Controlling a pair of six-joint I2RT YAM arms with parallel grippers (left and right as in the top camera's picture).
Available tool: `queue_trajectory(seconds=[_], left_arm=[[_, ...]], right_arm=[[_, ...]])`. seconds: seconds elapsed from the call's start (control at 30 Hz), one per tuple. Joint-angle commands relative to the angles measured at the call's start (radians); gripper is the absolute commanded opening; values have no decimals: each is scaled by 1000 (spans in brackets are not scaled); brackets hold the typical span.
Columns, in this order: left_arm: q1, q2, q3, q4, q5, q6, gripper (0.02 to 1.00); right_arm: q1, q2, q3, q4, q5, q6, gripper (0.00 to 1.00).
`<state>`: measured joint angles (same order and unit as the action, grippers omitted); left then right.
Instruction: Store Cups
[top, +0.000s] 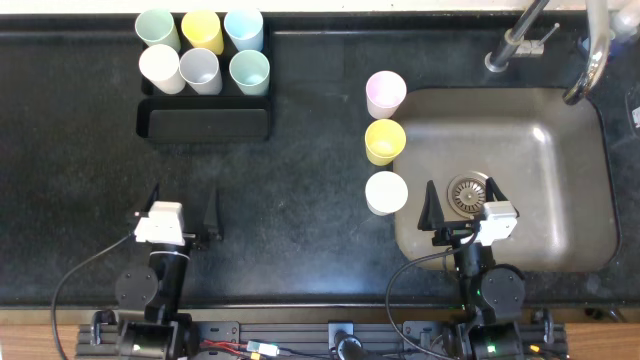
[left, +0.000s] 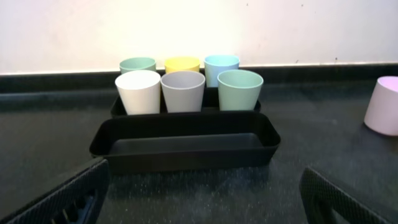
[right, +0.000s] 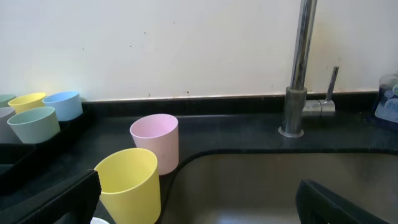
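black counter (top: 300, 200) spread wide, steel sink (top: 560, 170) set into its right end. at the back left, an empty black tray (top: 205, 122) sits just in front of a second tray (left: 117, 107) packed with six cups (left: 183, 90). left gripper (top: 184, 195) hangs near the empty tray, fingers spread wide, gripping nothing. right gripper (top: 462, 192) over the sink, also wide open, touching nothing. three loose cups line the sink's left edge: pink cup (top: 385, 92), yellow cup (top: 384, 140), white cup (top: 386, 192).
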<state>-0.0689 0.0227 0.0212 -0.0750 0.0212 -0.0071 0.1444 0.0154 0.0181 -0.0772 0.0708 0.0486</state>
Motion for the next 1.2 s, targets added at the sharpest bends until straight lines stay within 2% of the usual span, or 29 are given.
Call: queue_trajectory(seconds=[0.03, 0.13, 0.27, 0.47, 0.67, 0.77, 0.97, 1.2], left_arm=[[16, 135, 203, 6, 2, -86, 1000], [16, 321, 432, -58, 62, -116, 998], [8, 640, 864, -322, 114, -191, 1000], [-85, 1088, 1493, -768, 108, -307, 1000], [-290, 1473, 1939, -1002, 17, -410, 1000], [-389, 1657, 2114, -1085, -21, -472, 1000], [-522, 1972, 2370, -1275, -23, -637, 1000], [-596, 2205, 2459, -1341, -26, -730, 1000]], right_arm=[[1, -11, -13, 5, 7, 4, 998], [1, -11, -13, 6, 7, 4, 996], [1, -11, -13, 5, 7, 4, 998], [1, -11, -13, 5, 7, 4, 998], [1, -11, -13, 5, 7, 4, 993], [1, -11, -13, 5, 7, 4, 996], [1, -11, -13, 5, 7, 4, 998], [1, -11, -13, 6, 7, 4, 998]])
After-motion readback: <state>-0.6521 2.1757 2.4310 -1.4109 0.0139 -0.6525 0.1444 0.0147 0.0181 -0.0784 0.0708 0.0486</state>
